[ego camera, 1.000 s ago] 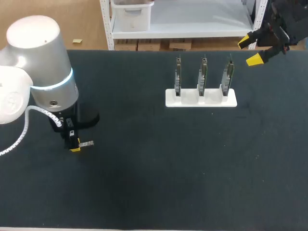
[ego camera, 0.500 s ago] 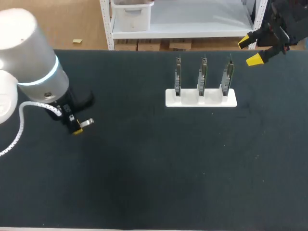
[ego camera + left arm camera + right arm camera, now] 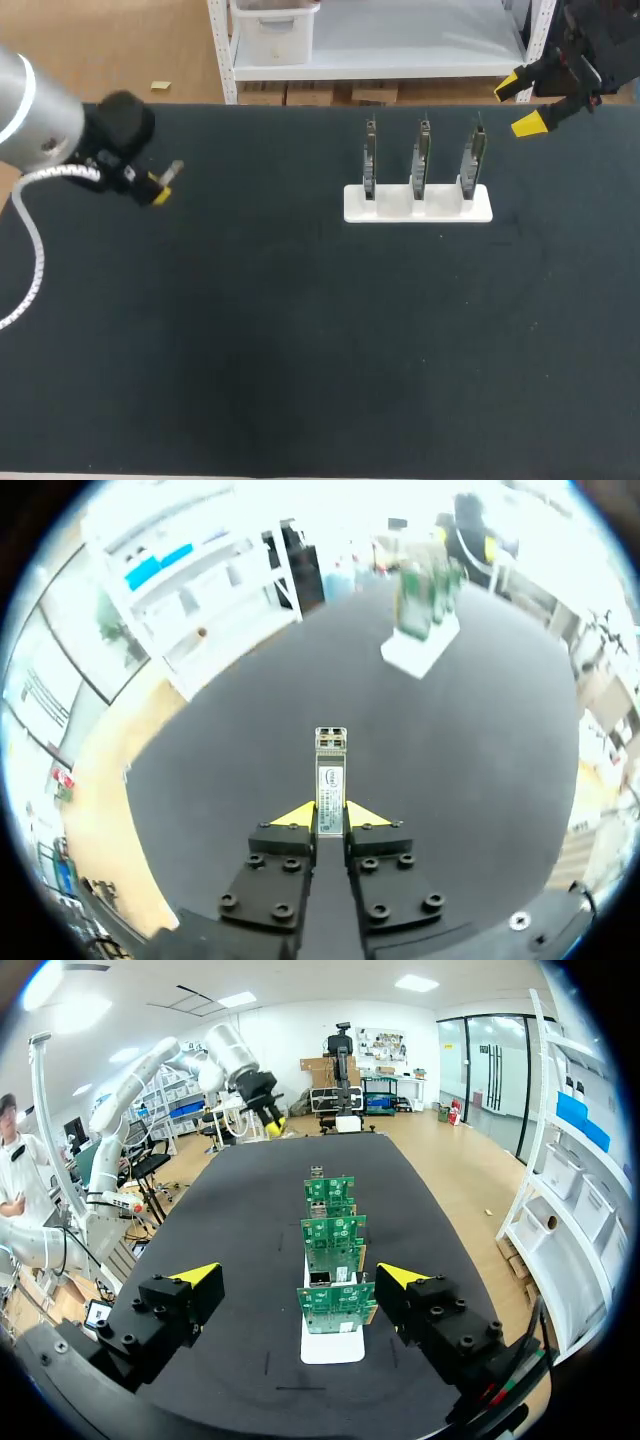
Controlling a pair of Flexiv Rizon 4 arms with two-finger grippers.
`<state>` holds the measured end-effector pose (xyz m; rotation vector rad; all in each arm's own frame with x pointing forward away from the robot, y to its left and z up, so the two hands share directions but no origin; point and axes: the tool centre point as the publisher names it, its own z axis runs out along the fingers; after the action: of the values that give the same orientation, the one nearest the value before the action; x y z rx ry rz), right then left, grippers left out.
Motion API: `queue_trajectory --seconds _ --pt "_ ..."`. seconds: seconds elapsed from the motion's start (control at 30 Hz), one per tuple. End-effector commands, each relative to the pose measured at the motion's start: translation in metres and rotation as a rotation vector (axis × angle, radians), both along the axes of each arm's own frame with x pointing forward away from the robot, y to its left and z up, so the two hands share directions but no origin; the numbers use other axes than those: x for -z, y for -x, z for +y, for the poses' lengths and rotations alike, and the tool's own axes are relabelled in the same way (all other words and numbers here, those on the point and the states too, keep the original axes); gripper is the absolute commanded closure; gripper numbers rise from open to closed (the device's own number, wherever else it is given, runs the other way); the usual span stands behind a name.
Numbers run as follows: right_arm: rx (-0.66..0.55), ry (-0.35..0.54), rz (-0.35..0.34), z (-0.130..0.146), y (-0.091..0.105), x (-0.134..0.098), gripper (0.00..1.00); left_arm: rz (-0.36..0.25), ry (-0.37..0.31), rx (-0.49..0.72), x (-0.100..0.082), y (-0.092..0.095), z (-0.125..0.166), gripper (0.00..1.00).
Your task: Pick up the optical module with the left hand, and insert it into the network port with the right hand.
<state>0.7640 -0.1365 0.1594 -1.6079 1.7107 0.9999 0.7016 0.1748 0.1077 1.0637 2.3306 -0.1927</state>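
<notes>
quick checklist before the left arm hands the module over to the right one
1. Grip: left hand is shut on the optical module, which sticks out ahead of the fingers. Ok.
2. Lift: module held above the table. Ok.
3. Receiver: right hand open, holding nothing. Ok.
4. Target: three boards upright in the white holder. Ok.
5. Free network port on a board: cannot tell, too small to make out.
</notes>
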Motion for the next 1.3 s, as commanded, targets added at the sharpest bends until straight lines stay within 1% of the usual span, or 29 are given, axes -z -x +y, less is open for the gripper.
queue_trajectory --seconds 0.03,0.07,0.1,0.17,0.27,0.3,0.37,0.5,0.67,0.73,0.83,0.9,1.03,1.2,1.27,1.3 --pt "0.001 0.000 -0.001 0.000 0.001 0.000 0.00 -0.114 0.135 0.003 -0.019 -0.018 -0.011 1.00" --pt "0.001 0.000 -0.001 0.000 0.001 0.000 0.00 -0.135 0.147 0.010 -0.025 -0.025 -0.015 1.00" --pt "0.001 0.000 -0.001 0.000 0.001 0.000 0.00 -0.153 0.181 0.017 -0.032 -0.032 -0.020 1.00" --pt "0.001 0.000 -0.001 0.000 0.001 0.000 0.00 -0.186 0.225 0.031 -0.044 -0.046 -0.032 1.00" --pt "0.001 0.000 -0.001 0.000 0.001 0.000 0.00 -0.238 0.255 0.077 -0.062 -0.067 -0.053 1.00" --pt "0.001 0.000 -0.001 0.000 0.001 0.000 0.00 -0.256 0.248 0.099 -0.067 -0.073 -0.061 1.00" --pt "0.001 0.000 -0.001 0.000 0.001 0.000 0.00 -0.281 0.279 0.133 -0.078 -0.086 -0.078 1.00" --pt "0.001 0.000 -0.001 0.000 0.001 0.000 0.00 -0.322 0.337 0.206 -0.097 -0.108 -0.111 1.00" --pt "0.001 0.000 -0.001 0.000 0.001 0.000 0.00 -0.348 0.453 0.307 -0.117 -0.128 -0.155 1.00" --pt "0.001 0.000 -0.001 0.000 0.001 0.000 0.00 -0.357 0.478 0.355 -0.124 -0.132 -0.174 1.00" --pt "0.001 0.000 -0.001 0.000 0.001 0.000 0.00 -0.357 0.535 0.416 -0.133 -0.138 -0.200 1.00" --pt "0.001 0.000 -0.001 0.000 0.001 0.000 0.00 -0.347 0.593 0.458 -0.137 -0.141 -0.216 1.00" --pt "0.001 0.000 -0.001 0.000 0.001 0.000 0.00 -0.314 0.689 0.544 -0.141 -0.146 -0.246 1.00" --pt "0.001 0.000 -0.001 0.000 0.001 0.000 0.00 -0.283 0.778 0.639 -0.146 -0.144 -0.284 1.00" --pt "0.001 0.000 -0.001 0.000 0.001 0.000 0.00 -0.265 0.804 0.668 -0.146 -0.143 -0.297 1.00" --pt "0.001 0.000 -0.001 0.000 0.001 0.000 0.00 -0.273 0.799 0.677 -0.145 -0.141 -0.303 1.00"
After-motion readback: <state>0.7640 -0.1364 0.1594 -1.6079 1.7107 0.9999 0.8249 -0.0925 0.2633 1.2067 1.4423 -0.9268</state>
